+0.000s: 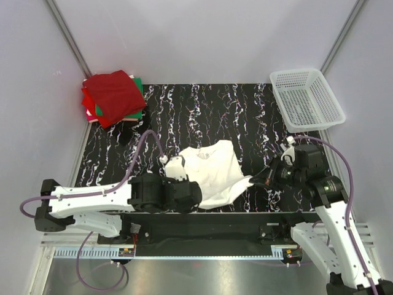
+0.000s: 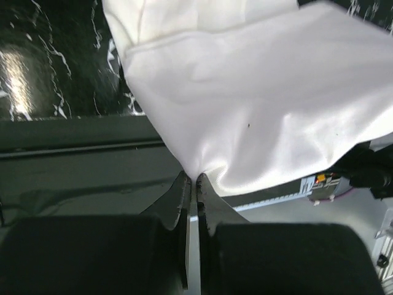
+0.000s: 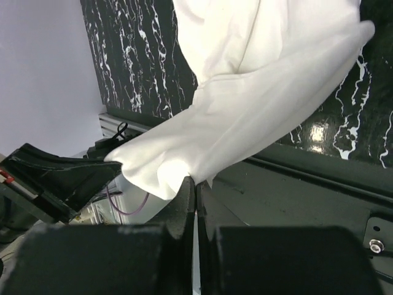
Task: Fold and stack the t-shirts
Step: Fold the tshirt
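A plain white t-shirt (image 1: 212,169) lies rumpled near the table's front edge, its near part lifted off the surface. My left gripper (image 1: 198,195) is shut on its lower left edge; in the left wrist view the cloth (image 2: 264,104) runs into the closed jaws (image 2: 195,179). My right gripper (image 1: 255,179) is shut on its right edge, and the cloth (image 3: 245,104) is pinched at the fingertips (image 3: 195,182). A stack of folded tees, dark red (image 1: 115,93) on top with bright red and green (image 1: 140,86) edges beneath, sits at the far left corner.
A white plastic mesh basket (image 1: 305,98) stands at the far right corner, partly over the table's edge. The black marbled table (image 1: 209,117) is bounded by white walls. Purple cables (image 1: 144,144) loop from both arms.
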Robot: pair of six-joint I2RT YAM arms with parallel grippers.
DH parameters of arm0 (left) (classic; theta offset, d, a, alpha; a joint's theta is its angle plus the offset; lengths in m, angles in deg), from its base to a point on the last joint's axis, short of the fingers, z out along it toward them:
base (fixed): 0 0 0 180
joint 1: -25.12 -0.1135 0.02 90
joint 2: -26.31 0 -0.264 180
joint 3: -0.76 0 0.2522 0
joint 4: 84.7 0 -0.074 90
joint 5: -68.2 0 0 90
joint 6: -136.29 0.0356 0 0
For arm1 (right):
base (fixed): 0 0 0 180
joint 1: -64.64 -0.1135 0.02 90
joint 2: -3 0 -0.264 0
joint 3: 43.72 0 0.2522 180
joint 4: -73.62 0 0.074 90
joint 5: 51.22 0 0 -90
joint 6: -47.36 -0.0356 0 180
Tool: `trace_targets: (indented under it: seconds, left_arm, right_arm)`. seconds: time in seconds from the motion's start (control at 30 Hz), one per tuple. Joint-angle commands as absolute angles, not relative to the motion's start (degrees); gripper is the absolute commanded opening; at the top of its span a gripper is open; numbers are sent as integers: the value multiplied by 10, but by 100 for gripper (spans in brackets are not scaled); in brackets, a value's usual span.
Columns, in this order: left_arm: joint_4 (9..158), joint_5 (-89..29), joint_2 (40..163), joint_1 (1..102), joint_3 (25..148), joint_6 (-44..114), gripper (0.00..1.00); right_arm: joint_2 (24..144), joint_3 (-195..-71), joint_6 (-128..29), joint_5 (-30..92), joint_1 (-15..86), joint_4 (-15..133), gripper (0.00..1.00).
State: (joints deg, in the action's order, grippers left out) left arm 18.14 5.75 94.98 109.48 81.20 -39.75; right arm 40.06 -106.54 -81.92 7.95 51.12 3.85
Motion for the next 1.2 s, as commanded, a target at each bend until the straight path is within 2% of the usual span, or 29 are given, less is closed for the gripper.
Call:
trace_targets:
  seconds: [0.0,0.27,0.73,1.0,1.17]
  left_arm:
    - [190,92,902,1049,798,-366,5]
    - [274,33,870,906,752,-245,6]
    - [332,-68,954,730,820,-78,8]
    - [389,-155,1086,585,865,28,9]
    - [441,-250,1268,494,939,83,6]
  right_arm:
    - [449,-1093,-811,103,509,105,0]
    - [567,-1122,-796,122,509,189,0]
    - [743,-1230,-775,159,511,250,0]
    - [925,-1304,-783,177,518,321,0]
    - [1119,-1432,-784,175,529,324,0]
